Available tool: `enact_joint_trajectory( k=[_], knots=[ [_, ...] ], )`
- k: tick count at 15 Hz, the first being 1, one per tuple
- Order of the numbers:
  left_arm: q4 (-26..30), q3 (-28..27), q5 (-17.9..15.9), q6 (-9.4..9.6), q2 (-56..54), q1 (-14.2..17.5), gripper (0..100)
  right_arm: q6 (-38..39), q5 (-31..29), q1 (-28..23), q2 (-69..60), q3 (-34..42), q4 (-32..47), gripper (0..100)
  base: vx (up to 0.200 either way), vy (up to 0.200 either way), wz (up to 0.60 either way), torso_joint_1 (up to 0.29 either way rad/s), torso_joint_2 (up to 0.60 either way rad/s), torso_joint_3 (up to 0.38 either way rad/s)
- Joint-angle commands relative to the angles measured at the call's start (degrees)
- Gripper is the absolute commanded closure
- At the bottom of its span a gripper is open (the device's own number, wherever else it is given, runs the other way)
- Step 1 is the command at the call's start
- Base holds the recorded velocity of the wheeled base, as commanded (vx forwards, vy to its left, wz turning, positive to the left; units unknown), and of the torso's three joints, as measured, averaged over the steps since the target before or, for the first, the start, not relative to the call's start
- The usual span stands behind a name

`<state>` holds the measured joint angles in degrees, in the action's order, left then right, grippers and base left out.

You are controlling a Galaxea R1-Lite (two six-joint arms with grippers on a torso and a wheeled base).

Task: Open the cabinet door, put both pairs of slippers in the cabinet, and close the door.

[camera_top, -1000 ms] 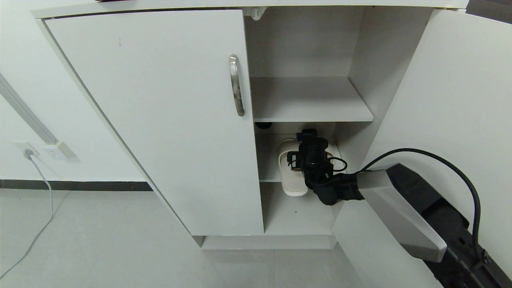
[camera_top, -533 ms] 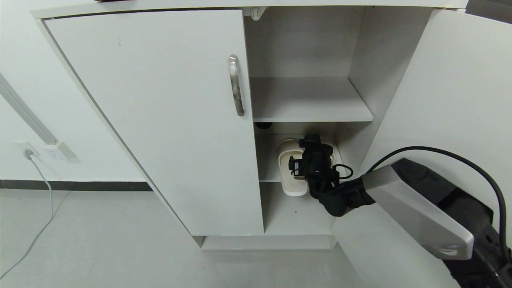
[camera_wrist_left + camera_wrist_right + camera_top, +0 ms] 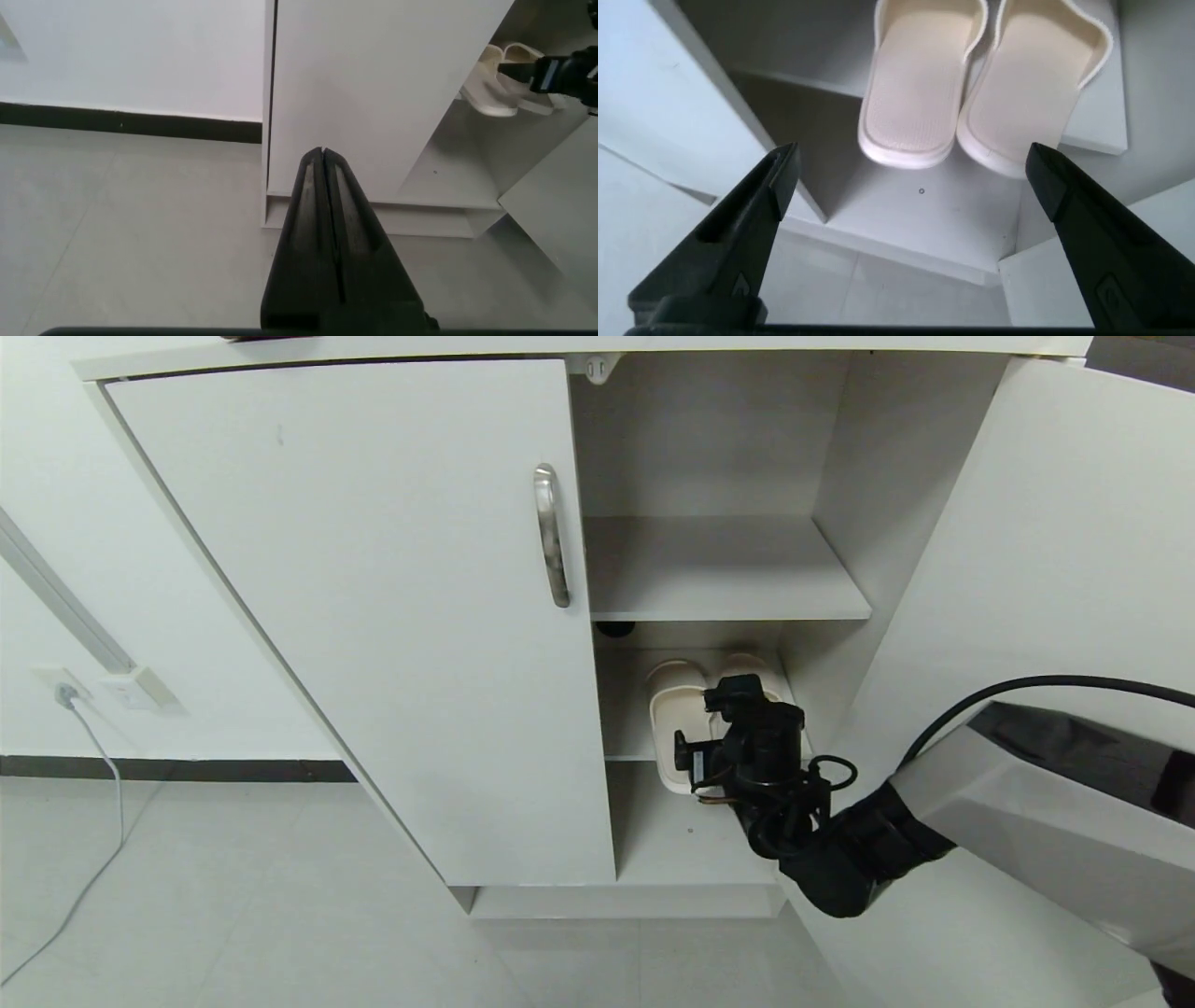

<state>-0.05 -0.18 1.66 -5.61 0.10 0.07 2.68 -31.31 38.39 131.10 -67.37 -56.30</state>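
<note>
Head view shows the white cabinet (image 3: 840, 448) with its left door (image 3: 373, 616) shut, the metal handle (image 3: 551, 537) upright along its edge, and its right door (image 3: 1027, 569) swung wide. Inside, the upper shelf (image 3: 719, 569) is a bare white board. On the lower shelf (image 3: 621, 709) lies one pair of cream slippers (image 3: 674, 728), side by side and close together. Their long axes run front to back, toes toward the cabinet's back wall, and the heels stick out over the shelf's front edge above the cabinet floor (image 3: 672, 840). Something small and dark sits just under the upper shelf, perhaps a fitting; it is too hidden to tell.

The right claw (image 3: 738, 695) hangs in the doorway just in front of the slippers' heels, holding nothing. In the right wrist view its fingers (image 3: 757, 224) stand wide apart, with both slippers (image 3: 920, 84) between them farther in. The left claw (image 3: 322, 159) is low over the tiled floor (image 3: 121, 243) before the shut door, its fingers pressed together on nothing.
</note>
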Motion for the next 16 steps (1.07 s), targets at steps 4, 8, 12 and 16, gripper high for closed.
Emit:
enact_joint_trajectory(
  k=[4, 8, 12, 16],
  knots=[
    [0.0, 0.0, 0.0, -0.02, 0.0, 0.0, 100, 0.3, 0.0, 5.6, -10.8, 18.9, -8.0, 0, 0.000, 0.000, 0.00, 0.000, 0.00, 0.000],
    [0.0, 0.0, 0.0, -0.02, 0.0, 0.0, 100, 0.2, -0.2, 8.4, -11.7, 22.6, -10.8, 0, 0.000, 0.000, 0.00, 0.000, 0.00, 0.000],
    [0.0, 0.0, 0.0, 0.16, 0.0, 0.0, 100, 0.2, -0.2, 8.9, -11.7, 23.7, -11.4, 0, 0.000, 0.000, 0.00, 0.000, 0.00, 0.000],
    [0.0, 0.0, 0.1, 0.07, 0.1, 0.0, 100, 0.2, -0.2, 9.3, -11.9, 24.4, -11.4, 0, 0.000, 0.000, 0.00, 0.000, 0.00, 0.000]
  ],
)
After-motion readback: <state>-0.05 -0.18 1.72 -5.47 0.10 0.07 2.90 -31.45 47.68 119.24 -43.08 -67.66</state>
